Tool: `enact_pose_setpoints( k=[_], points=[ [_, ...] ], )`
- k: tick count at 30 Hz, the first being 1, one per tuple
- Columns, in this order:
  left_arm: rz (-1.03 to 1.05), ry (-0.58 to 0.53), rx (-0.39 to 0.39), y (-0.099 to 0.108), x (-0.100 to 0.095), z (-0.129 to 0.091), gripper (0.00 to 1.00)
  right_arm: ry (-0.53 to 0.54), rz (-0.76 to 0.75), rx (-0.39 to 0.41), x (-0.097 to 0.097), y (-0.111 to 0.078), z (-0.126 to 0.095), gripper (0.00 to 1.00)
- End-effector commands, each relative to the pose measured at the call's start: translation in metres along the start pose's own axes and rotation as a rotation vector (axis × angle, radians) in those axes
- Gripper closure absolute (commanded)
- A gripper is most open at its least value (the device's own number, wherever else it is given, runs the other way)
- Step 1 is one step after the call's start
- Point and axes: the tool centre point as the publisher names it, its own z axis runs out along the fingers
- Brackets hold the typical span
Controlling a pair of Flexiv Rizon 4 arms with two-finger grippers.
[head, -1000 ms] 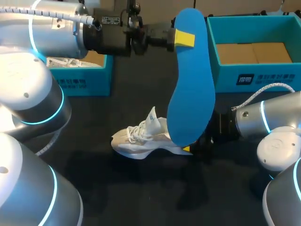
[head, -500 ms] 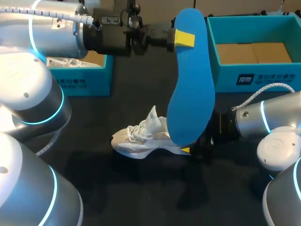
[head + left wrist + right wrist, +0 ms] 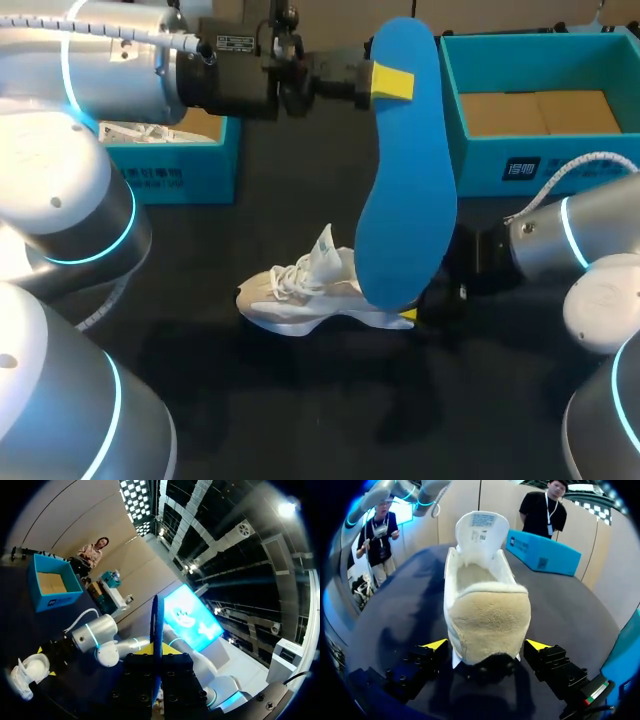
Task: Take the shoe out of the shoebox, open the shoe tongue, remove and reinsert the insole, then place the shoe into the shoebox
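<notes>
Where white shoe stands at centre of table, toe left, our right gripper sits at heel, fingers spread either side. Beyond, our left gripper pinches blue insole, hanging upright over shoe. Farthest, we see open teal shoebox far right, second teal box far left.

insole blue | shoe white, heel tan | shoebox teal | table black

Hidden behind the insole
From above it covers the heel of the shoe and a small part of the right end effector.
</notes>
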Motion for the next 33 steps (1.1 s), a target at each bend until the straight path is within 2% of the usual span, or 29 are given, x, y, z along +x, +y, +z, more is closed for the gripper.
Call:
enact_pose_setpoints(
  k=[1,3,9,20,33],
  points=[
    [-0.001,-0.002,0.001,0.001,0.0,0.0,1.0,0.019,0.01,0.145,0.004,0.008,-0.019,0.0],
    [-0.001,-0.002,0.001,0.001,0.0,0.0,1.0,0.027,0.021,0.193,0.005,0.01,-0.022,0.0],
    [-0.001,-0.002,0.001,0.001,0.0,0.0,1.0,0.026,0.03,0.268,0.006,0.016,-0.028,0.0],
    [-0.001,-0.002,0.001,0.001,0.0,0.0,1.0,0.016,0.0,0.485,0.0,0.031,-0.033,0.0],
    [-0.001,-0.002,0.001,0.001,0.0,0.0,1.0,-0.008,-0.076,0.569,0.001,0.031,-0.037,0.0]
  ],
)
